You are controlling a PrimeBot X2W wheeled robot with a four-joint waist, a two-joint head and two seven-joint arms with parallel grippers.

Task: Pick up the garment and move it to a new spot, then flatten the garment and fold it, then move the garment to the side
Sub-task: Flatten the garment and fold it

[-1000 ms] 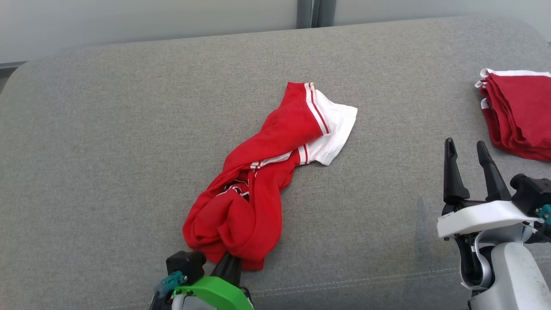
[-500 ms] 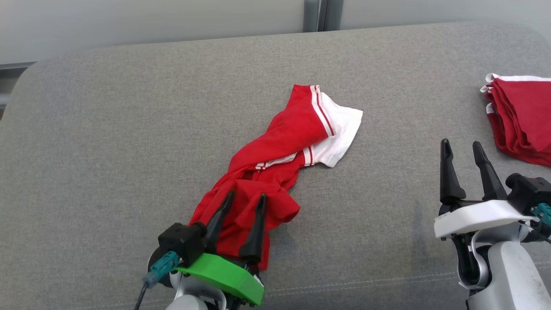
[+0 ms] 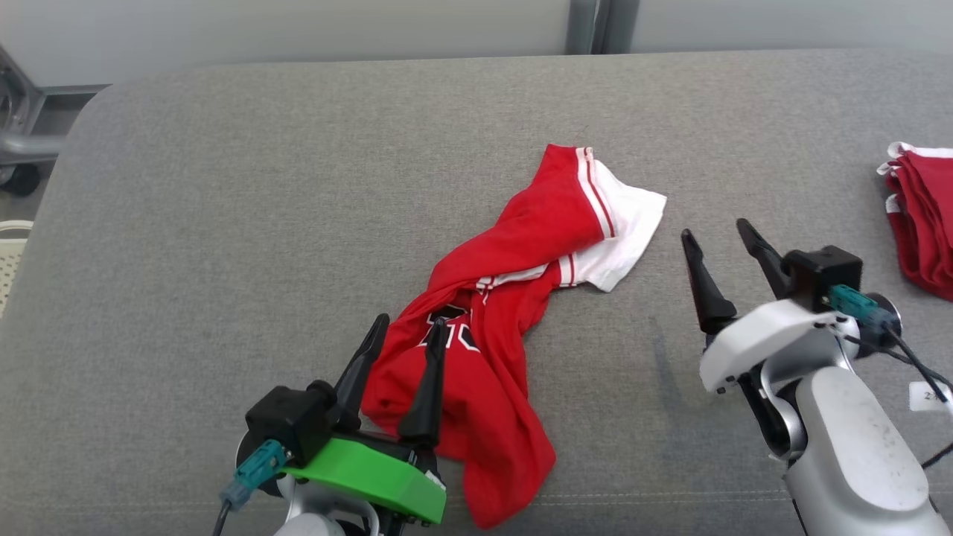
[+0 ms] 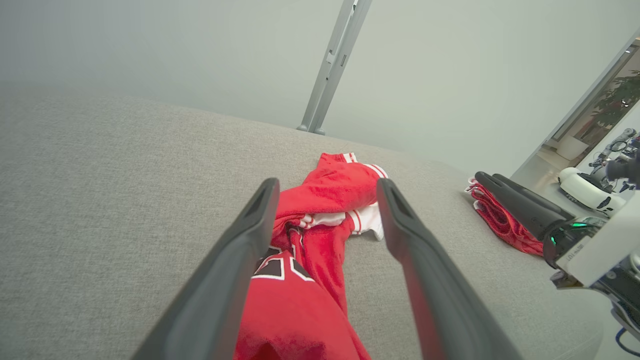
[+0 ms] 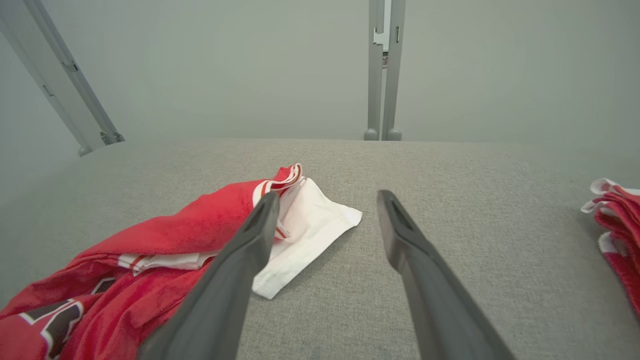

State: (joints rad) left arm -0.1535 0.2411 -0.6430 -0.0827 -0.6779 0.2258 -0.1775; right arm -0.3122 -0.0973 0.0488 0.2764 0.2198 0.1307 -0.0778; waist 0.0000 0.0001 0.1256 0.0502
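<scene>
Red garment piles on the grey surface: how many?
2. A crumpled jersey lies in the middle, by the open left gripper; a folded stack sits at the right edge, cut off by the frame, so more layers may be hidden.

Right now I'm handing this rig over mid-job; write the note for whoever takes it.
Left end effector: open, fingers over the near, bunched end of the garment, gripping nothing.
Right end effector: open, empty, above the grey cushion, to the right of the garment.
Garment: down on the cushion, twisted lengthwise, not flat. A stack of folded red garments sits at the far right.
Done: garment set down, seemingly at its working spot.
Left: flatten, fold, move it to the side.
</scene>
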